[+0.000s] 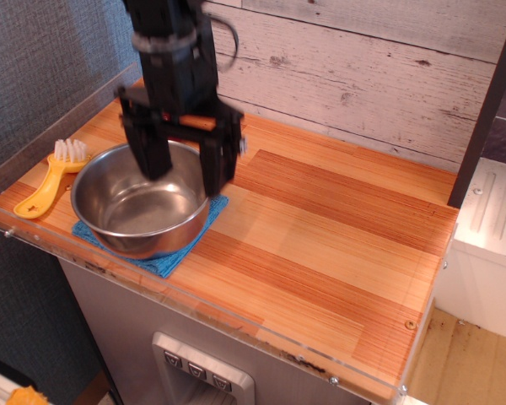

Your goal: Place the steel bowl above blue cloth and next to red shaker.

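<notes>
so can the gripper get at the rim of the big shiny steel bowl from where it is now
Probably yes: the open gripper hangs right over the back rim of the steel bowl, fingers straddling it, and nothing sits between them.
</notes>
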`<action>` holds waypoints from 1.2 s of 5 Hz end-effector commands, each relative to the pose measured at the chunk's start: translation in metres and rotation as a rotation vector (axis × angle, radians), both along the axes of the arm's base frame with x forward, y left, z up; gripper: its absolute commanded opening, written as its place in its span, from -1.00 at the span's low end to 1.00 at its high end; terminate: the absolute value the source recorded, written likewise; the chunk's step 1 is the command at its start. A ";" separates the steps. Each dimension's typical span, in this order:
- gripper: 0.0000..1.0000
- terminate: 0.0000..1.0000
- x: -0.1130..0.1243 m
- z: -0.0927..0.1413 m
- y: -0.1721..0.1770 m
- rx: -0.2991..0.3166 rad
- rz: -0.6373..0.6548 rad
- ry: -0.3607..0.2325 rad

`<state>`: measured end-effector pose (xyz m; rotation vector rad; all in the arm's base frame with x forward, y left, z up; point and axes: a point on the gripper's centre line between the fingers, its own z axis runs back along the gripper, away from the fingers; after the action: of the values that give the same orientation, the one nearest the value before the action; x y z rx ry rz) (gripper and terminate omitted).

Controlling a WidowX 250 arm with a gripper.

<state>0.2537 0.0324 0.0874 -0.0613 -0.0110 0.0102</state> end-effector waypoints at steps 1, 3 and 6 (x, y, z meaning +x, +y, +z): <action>1.00 -1.00 0.000 -0.027 0.009 0.020 0.039 0.005; 1.00 -1.00 -0.001 -0.043 0.008 0.024 0.037 0.033; -1.00 -1.00 0.001 -0.029 0.006 0.034 -0.006 -0.032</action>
<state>0.2520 0.0369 0.0482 -0.0344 -0.0079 -0.0035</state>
